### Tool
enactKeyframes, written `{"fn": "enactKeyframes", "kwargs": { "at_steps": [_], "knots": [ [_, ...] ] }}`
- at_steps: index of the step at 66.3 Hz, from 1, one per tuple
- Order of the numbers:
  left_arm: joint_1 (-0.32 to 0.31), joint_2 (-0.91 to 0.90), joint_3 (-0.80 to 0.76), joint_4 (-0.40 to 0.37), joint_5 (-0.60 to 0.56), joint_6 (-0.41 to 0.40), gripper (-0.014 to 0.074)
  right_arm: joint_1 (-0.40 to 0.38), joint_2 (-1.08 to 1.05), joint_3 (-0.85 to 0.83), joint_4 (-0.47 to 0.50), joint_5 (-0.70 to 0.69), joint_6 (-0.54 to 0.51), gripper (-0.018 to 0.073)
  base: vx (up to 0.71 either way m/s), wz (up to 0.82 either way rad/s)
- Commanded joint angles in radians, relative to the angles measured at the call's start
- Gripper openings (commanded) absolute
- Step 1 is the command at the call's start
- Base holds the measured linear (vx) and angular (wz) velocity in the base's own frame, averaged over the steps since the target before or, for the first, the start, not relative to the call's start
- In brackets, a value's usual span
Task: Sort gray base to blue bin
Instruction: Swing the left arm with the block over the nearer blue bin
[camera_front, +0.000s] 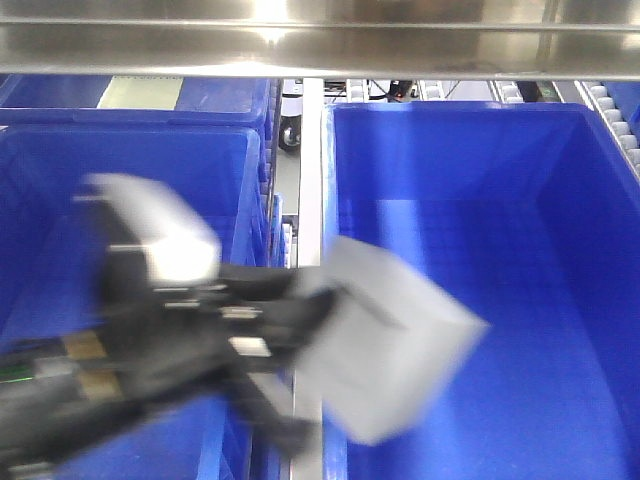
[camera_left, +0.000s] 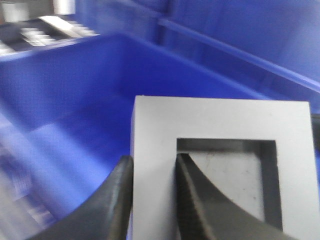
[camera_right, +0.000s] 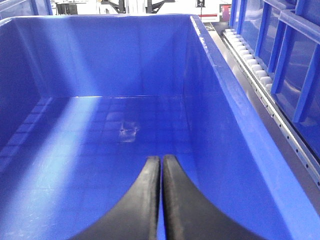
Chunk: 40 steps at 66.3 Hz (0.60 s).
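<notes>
The left gripper (camera_left: 154, 165) was clamped on the gray base (camera_left: 220, 125). In the left wrist view, one dark curved finger pressed the outside of the block. The other finger (camera_left: 200, 200) sat inside the darker square recess, so one wall of the block was pinched between them. The recessed face was turned toward that camera.

From the front, the left gripper (camera_front: 310, 320) and its black arm reached in from the lower left, all of it smeared by blur. The gray base (camera_front: 395, 340) hung in the air, tilted, touching neither floor nor rim. It straddled the edge of the blue bin (camera_front: 450, 150) on the right, with most of its bulk over that bin's interior. Its near corner was over the upright metal rail (camera_front: 311, 150) that separated this bin from a second blue tub (camera_front: 60, 180) on the left. No other object showed on the visible part of the right bin's floor.

The right gripper (camera_right: 160, 160) had its two black fingers pressed together with nothing between them. It pointed nearly level across a deep blue bin (camera_right: 115, 55) with a grid-patterned floor. A roller track (camera_right: 250, 60) ran along that bin's right side, so it was probably the same right-hand bin.

As for progress, the pickup looked done and the carry nearly so. What seemed left was to bring the block fully inside the rim, lower it, and let the fingers part.
</notes>
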Motion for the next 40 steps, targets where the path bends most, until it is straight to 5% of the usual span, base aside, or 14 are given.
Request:
{"fn": "enactKeyframes", "kwargs": {
  "at_steps": [1,21,40],
  "knots": [
    [-0.048,0.107,-0.123,-0.007,-0.122,-0.005,0.0001,-0.003,0.018,0.006,-0.005,-0.033,-0.012,-0.0005,0.0,0.0],
    [-0.066,0.422,-0.386,-0.007,0.038,-0.023,0.0004,-0.003,0.018,0.006,-0.005,-0.033,-0.012,-0.0005,0.0,0.0],
    [-0.123,0.602,-0.495,-0.007,0.056,-0.024,0.0041,-0.003,0.018,0.006,-0.005,-0.033,-0.012,-0.0005,0.0,0.0]
  ]
}}
